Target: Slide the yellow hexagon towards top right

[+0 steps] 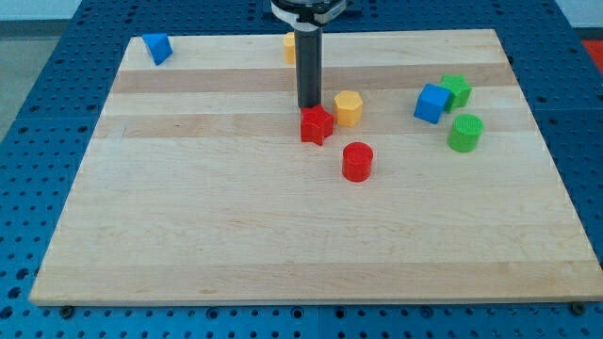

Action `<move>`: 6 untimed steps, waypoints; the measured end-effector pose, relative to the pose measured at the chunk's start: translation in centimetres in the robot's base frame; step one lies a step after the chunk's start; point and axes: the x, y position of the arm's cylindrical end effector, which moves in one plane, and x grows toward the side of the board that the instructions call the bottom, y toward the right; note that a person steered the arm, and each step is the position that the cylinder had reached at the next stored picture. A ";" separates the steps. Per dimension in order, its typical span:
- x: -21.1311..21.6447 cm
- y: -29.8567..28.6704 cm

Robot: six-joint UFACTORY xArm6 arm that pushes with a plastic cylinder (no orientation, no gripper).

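Observation:
The yellow hexagon (349, 107) stands on the wooden board (236, 217), a little above its middle. My tip (309, 106) is just left of the hexagon, with a small gap between them. The tip sits directly above the red star-shaped block (317, 125), at its top edge. A red cylinder (357, 161) stands below the hexagon.
A second yellow block (290, 47) is partly hidden behind the rod at the view's top. A blue block (156, 47) sits at the top left corner. On the right stand a blue cube (431, 103), a green block (456, 89) and a green cylinder (464, 133).

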 end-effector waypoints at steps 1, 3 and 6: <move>0.0 0.0; 0.0 0.0; 1.6 2.1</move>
